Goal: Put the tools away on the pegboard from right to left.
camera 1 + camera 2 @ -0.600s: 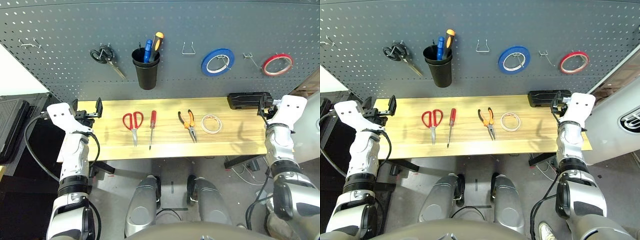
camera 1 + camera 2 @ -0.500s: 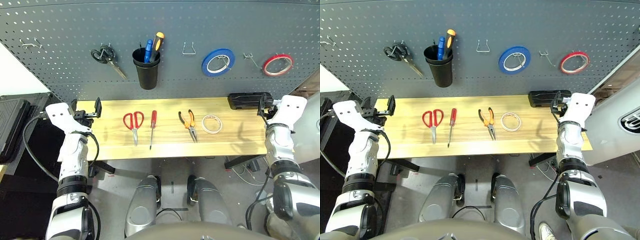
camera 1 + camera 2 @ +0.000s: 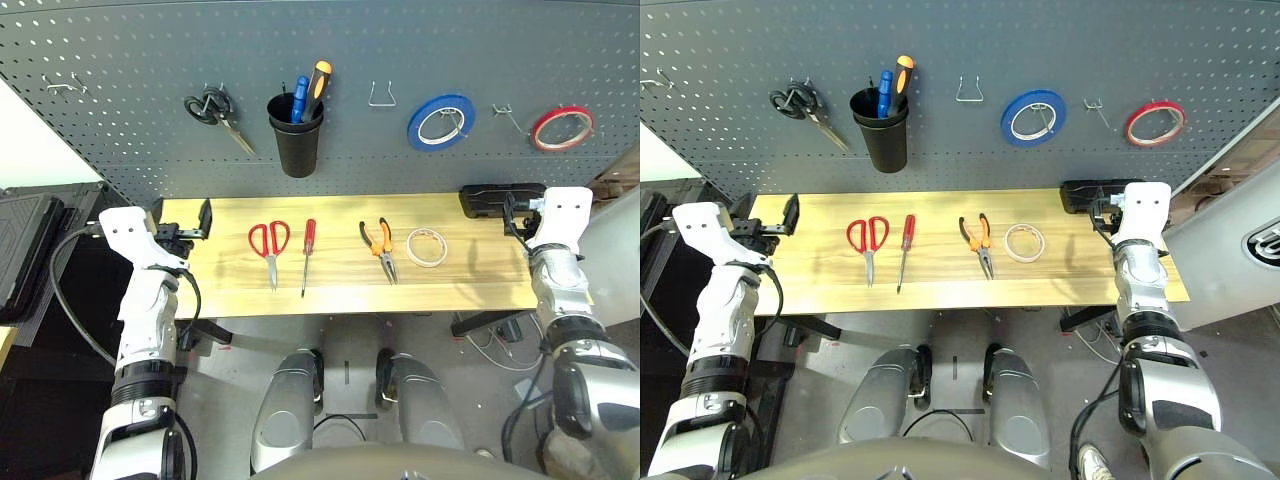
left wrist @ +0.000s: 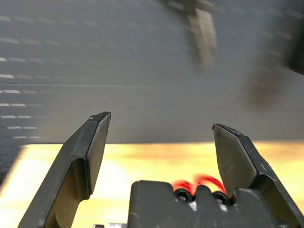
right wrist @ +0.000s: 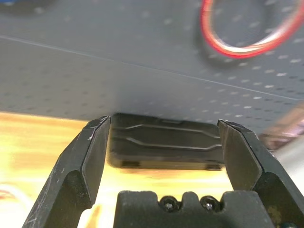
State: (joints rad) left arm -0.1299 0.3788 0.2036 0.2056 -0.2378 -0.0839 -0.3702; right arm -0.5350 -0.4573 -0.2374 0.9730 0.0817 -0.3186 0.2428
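On the wooden table (image 3: pixel 460 285) lie, from right to left, the white tape roll (image 3: pixel 426 247), the orange-and-black pliers (image 3: pixel 377 248), the slim red screwdriver (image 3: pixel 306 255) and the red-handled scissors (image 3: pixel 268 248). Behind the table rises the dark grey pegboard (image 3: pixel 350 40). My left gripper (image 3: pixel 182 218) hovers open at the table's left end, well left of the scissors, and holds nothing (image 4: pixel 159 147). At the table's right end my right gripper (image 5: pixel 164 156) is open and empty, and it faces a black box (image 5: pixel 166 142). It stands right of the tape roll.
On the pegboard hang black-handled scissors (image 3: pixel 215 110), a black cup (image 3: pixel 297 140) with two screwdrivers, a bare wire hook (image 3: pixel 380 95), a blue tape roll (image 3: pixel 440 120), another hook (image 3: pixel 505 115) and a red tape roll (image 3: pixel 562 127). The black box (image 3: pixel 500 200) sits at the table's back right.
My right wrist has swung a little to the left, toward the black box. The left gripper has edged slightly right. The tools have not moved.
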